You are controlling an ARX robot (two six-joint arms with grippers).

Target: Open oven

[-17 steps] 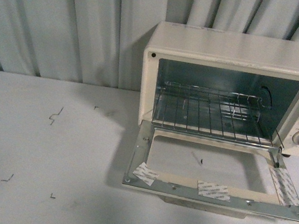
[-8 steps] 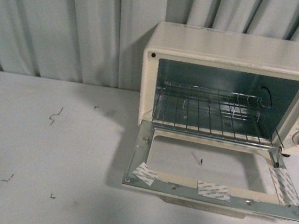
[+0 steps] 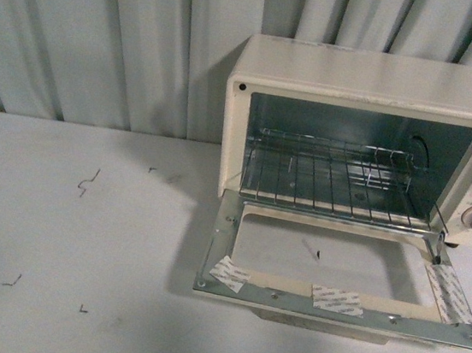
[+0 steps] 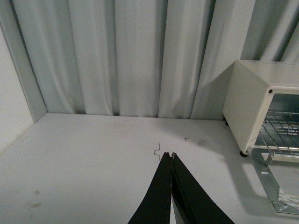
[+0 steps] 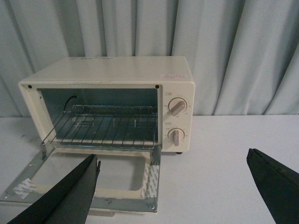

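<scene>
The cream-white oven (image 3: 368, 81) stands at the right of the table against the curtain. Its door (image 3: 336, 305) is dropped flat, a metal frame with tape patches and an empty window. The wire rack (image 3: 335, 176) shows inside, and two round knobs (image 5: 176, 122) sit on the panel. In the right wrist view the oven (image 5: 117, 70) faces me and my right gripper (image 5: 172, 158) is wide open, well back from the door (image 5: 93, 186), holding nothing. My left gripper (image 4: 168, 156) is shut and empty over bare table, left of the oven (image 4: 254, 100). Neither arm shows in the front view.
A pale pleated curtain (image 3: 106, 40) closes off the back. A few small dark pen marks are on the white table (image 3: 64, 242) to the oven's left. A white side wall (image 4: 11, 112) bounds the table at the far left.
</scene>
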